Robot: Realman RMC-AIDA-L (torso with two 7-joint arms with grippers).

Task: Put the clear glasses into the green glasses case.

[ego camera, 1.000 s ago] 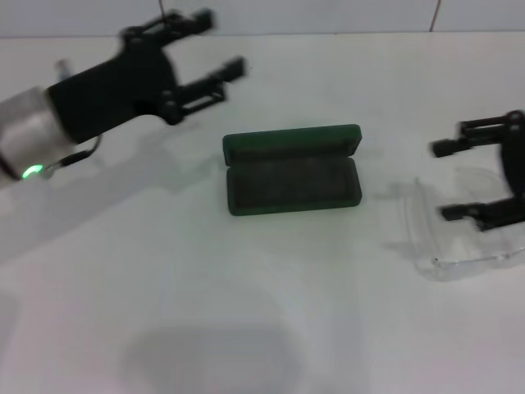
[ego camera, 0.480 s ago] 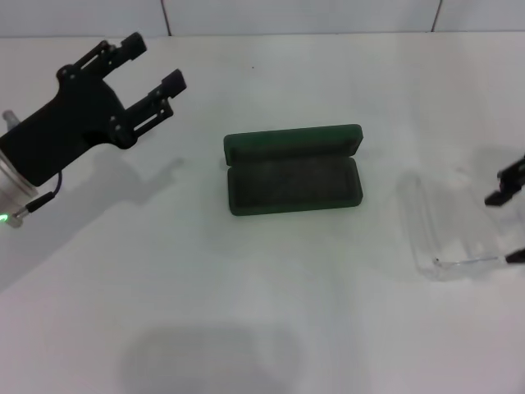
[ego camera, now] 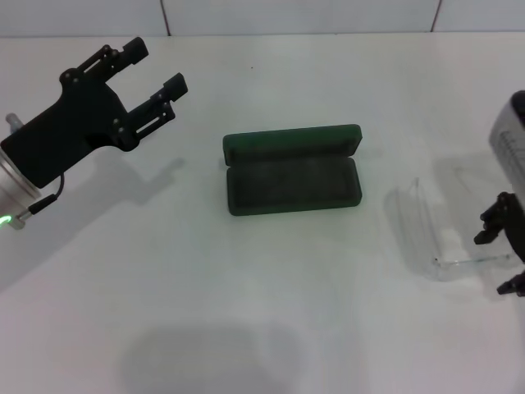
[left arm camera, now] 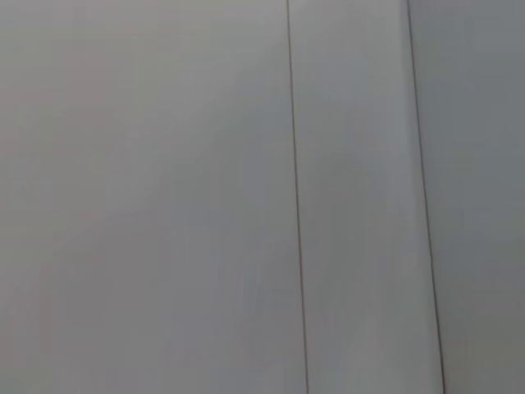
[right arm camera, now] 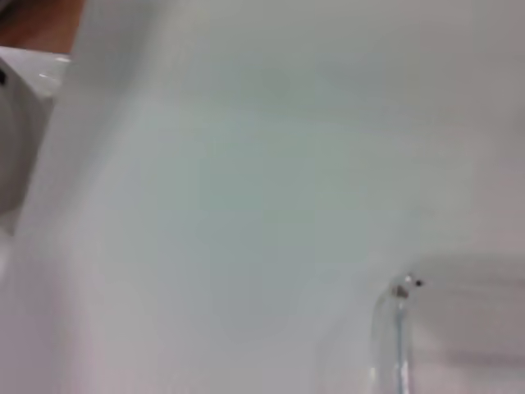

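Note:
The green glasses case (ego camera: pixel 292 168) lies open in the middle of the white table, its lid folded back and its dark lining showing. To its right lie the clear glasses (ego camera: pixel 439 230), faint against the white; part of their clear frame (right arm camera: pixel 397 328) shows in the right wrist view. At the right edge of the head view my right gripper (ego camera: pixel 495 261) stands open, low at the glasses' outer end, with one clear arm running between its fingers. My left gripper (ego camera: pixel 154 69) is open and empty, raised at the far left, well away from the case.
A tiled wall (ego camera: pixel 295 15) rises behind the table's far edge. The left wrist view shows only a pale surface with a thin seam (left arm camera: pixel 295 205). Bare tabletop (ego camera: pixel 246 312) stretches in front of the case.
My left arm drew back to the left, then held still. My right gripper left its spot above the glasses, swung towards the right edge and came down at their outer end.

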